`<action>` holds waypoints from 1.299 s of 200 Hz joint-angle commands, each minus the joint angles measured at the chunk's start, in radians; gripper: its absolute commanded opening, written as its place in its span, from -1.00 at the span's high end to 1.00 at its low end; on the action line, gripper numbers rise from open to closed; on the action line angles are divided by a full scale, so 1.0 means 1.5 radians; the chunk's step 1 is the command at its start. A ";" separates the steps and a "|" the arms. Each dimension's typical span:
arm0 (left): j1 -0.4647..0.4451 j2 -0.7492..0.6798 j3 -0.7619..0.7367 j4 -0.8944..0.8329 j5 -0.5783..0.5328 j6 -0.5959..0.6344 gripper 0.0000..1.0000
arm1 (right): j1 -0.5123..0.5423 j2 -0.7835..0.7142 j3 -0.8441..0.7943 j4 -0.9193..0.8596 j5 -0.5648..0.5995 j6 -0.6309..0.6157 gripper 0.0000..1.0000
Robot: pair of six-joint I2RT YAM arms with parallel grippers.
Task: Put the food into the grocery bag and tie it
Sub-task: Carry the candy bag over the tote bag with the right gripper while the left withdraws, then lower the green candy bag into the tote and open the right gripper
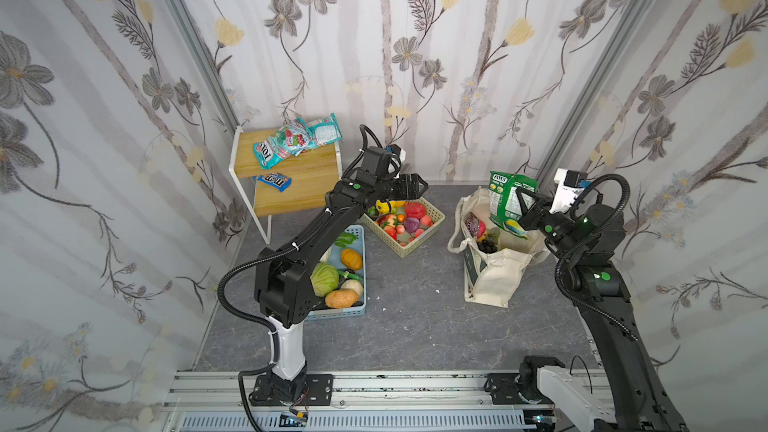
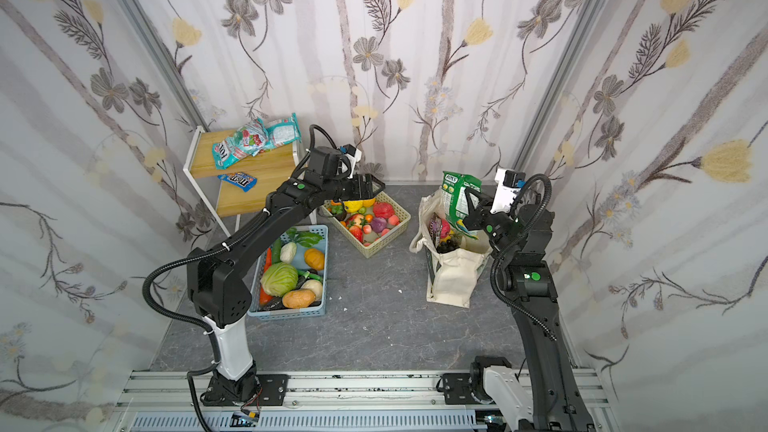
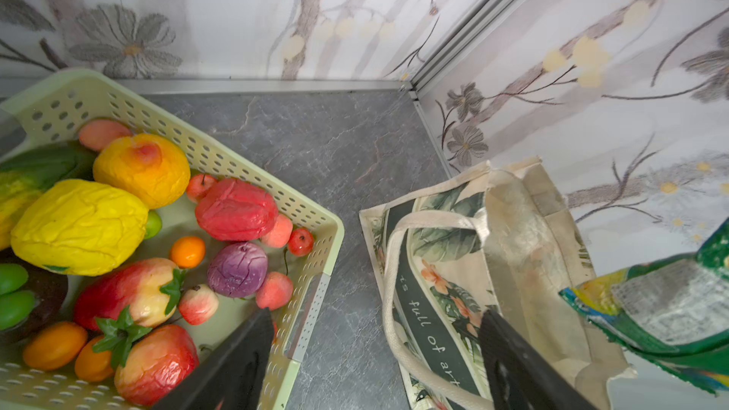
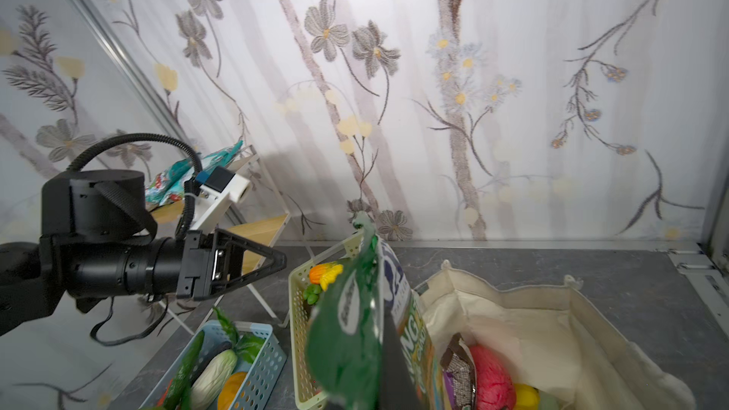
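Note:
The cream grocery bag (image 1: 494, 272) (image 2: 451, 280) stands open on the right of the grey floor. My right gripper (image 1: 525, 206) (image 2: 473, 206) (image 4: 384, 335) is shut on a green FOX'S packet (image 1: 505, 201) (image 4: 347, 329), which it holds upright over the bag's mouth. Inside the bag lie a pink knobbly ball (image 4: 489, 380), a brown wrapper (image 4: 459, 372), a yellow piece (image 4: 526, 396) and dark grapes (image 1: 487, 246). My left gripper (image 1: 419, 187) (image 2: 376, 184) (image 3: 374, 315) is open and holds nothing. It hangs over the far rim of the beige basket (image 1: 434, 218), left of the bag (image 3: 524, 238).
The beige basket (image 3: 236, 159) holds several toy fruits. A light blue basket (image 1: 358, 309) of toy vegetables sits under the left arm. A wooden two-step shelf (image 1: 291, 189) at the back left carries teal packets (image 1: 299, 141) and a blue bar (image 1: 272, 181).

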 commanded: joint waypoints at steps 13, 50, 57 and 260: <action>-0.038 0.043 0.002 -0.043 -0.016 -0.018 -0.66 | -0.020 0.044 -0.016 -0.028 0.039 0.025 1.00; -0.080 0.082 -0.008 -0.044 -0.026 -0.039 -0.64 | -0.021 0.069 -0.053 -0.035 0.054 0.015 1.00; -0.089 0.087 -0.011 -0.045 -0.029 -0.044 -0.64 | -0.021 0.074 -0.054 -0.041 0.058 0.010 1.00; -0.151 0.215 -0.015 0.064 0.004 -0.160 -0.39 | -0.020 0.230 0.000 -0.146 0.020 -0.027 0.28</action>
